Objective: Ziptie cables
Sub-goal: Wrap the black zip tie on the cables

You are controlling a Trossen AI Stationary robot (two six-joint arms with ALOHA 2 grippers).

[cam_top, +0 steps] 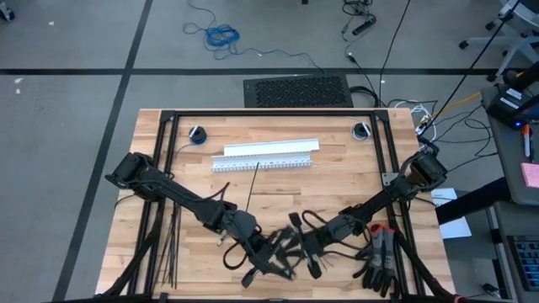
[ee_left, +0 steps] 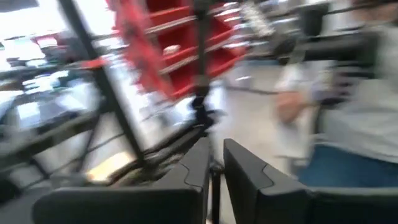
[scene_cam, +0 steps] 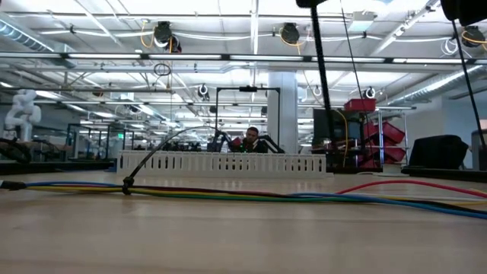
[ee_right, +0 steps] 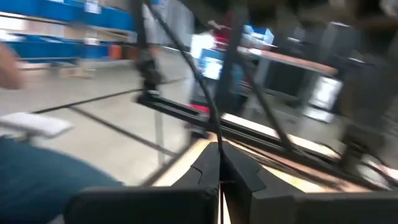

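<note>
My two grippers meet over the near middle of the table: the left gripper (cam_top: 274,265) (ee_left: 216,155) and the right gripper (cam_top: 305,246) (ee_right: 219,149), which is shut. A tangle of dark wires (cam_top: 313,225) lies around them. In the low view the cables (scene_cam: 304,196), a bundle of coloured wires, lie across the tabletop. A black ziptie (scene_cam: 126,185) is looped round them, and its tail arcs upward. In the right wrist view a thin black strip, a ziptie (ee_right: 180,56), runs away from my right fingertips. My right gripper pinches the thin black ziptie (ee_right: 215,140) between its two fingertips. The fingers lie about level, pointing toward the table's left. The strip runs on upward, clear of the table. In the high view the tangle and the arm hide the place of contact.
A white slotted channel (cam_top: 265,156) lies across the far middle, with the tail of the looped black ziptie (cam_top: 253,189) in front of it. More zipties (cam_top: 168,252) lie at the near left. Red-cuffed gloves (cam_top: 379,257) lie at the near right. A person (ee_left: 348,124) stands beyond the table.
</note>
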